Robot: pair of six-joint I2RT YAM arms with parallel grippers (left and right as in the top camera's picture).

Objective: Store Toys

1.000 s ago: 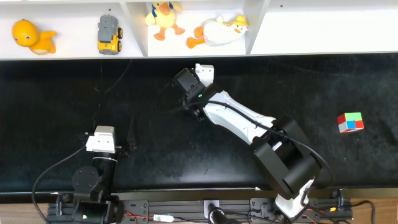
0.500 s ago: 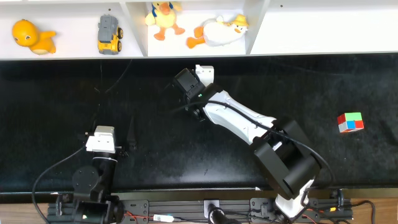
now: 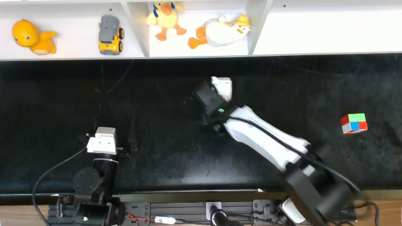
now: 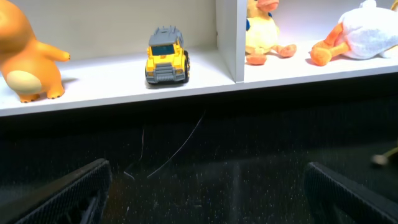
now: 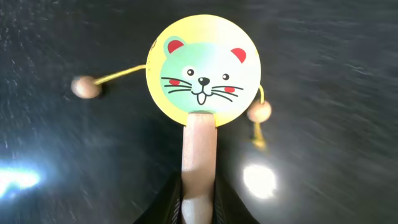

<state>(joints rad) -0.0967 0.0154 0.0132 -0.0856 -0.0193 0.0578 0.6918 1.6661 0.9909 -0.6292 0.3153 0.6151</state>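
Observation:
A rattle drum [image 5: 202, 78] with a yellow rim, a mint cat face and two beads on strings hangs over the black mat. My right gripper [image 5: 199, 202] is shut on its wooden handle [image 5: 199, 149]. In the top view the right gripper [image 3: 210, 103] is over the middle of the mat, below the shelf. My left gripper [image 4: 208, 199] stands open and holds nothing, facing the shelf from the near left, its arm [image 3: 102, 141] well above the mat. A coloured cube [image 3: 353, 123] lies at the far right.
A white shelf [image 3: 201, 51] runs along the back. Its bays hold an orange toy [image 3: 32, 36], a yellow truck [image 3: 110, 34], a yellow duck plush [image 3: 166, 19] and a white duck plush [image 3: 220, 31]. The right bay [image 3: 326, 28] has free room.
The right arm has swung to the right and slightly nearer, carrying the rattle drum. The left arm has not moved.

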